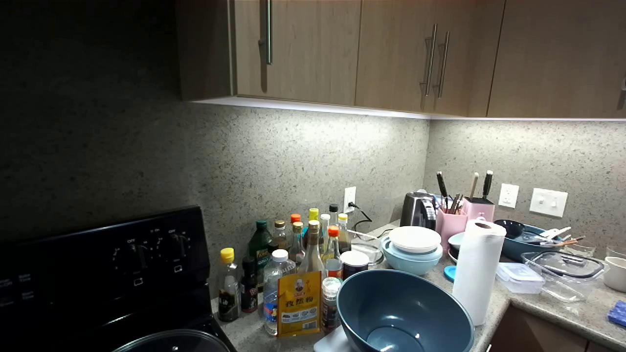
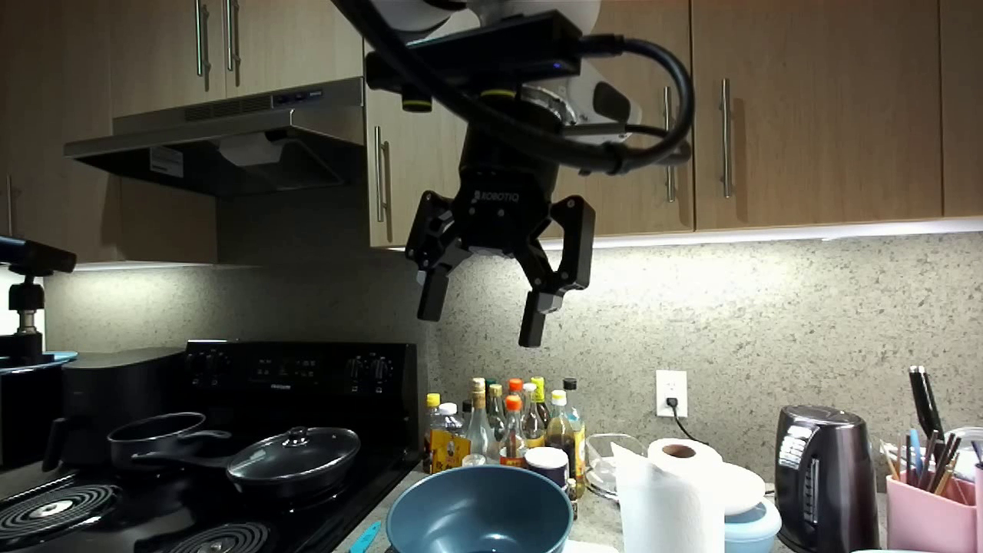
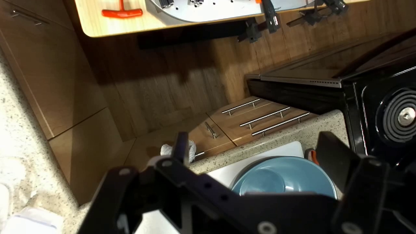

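My gripper [image 2: 481,321] hangs in the air over the counter with its fingers spread wide and nothing between them. Below it stands a large blue bowl [image 2: 480,511], its inside bare where it shows. From the wrist view the same bowl [image 3: 292,175] appears past my open gripper [image 3: 255,139], apart from the fingers and partly covered by the gripper body. It rests on a white board [image 3: 286,151]. Behind the bowl several sauce bottles [image 1: 313,249] crowd together, with a yellow packet [image 1: 299,308] in front of them. The arm is outside the frame in that exterior view.
A paper towel roll [image 1: 481,274] stands beside the bowl. Stacked bowls [image 1: 413,259], a kettle [image 2: 825,476] and a pink utensil holder [image 2: 929,503] line the counter. A lidded pan [image 2: 296,465] sits on the stove. Wall cabinets [image 2: 814,115] and a range hood [image 2: 238,146] are overhead.
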Motion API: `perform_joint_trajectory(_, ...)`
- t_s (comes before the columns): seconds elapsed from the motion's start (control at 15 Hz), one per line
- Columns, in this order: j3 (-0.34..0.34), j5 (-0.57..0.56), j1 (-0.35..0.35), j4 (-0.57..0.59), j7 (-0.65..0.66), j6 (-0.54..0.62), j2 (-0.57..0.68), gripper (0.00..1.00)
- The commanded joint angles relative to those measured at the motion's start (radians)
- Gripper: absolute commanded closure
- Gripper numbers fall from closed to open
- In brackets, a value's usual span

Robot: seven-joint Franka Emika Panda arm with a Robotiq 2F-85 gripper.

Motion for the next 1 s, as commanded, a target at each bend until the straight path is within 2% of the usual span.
perform_joint_trajectory(0.0, 0.010, 0.012, -0.014, 0.014, -0.008, -0.015, 0.025, 0.00)
perform_joint_trajectory(0.93, 0.006, 0.017, -0.015, 0.025, -0.020, -0.038, 0.045, 0.00)
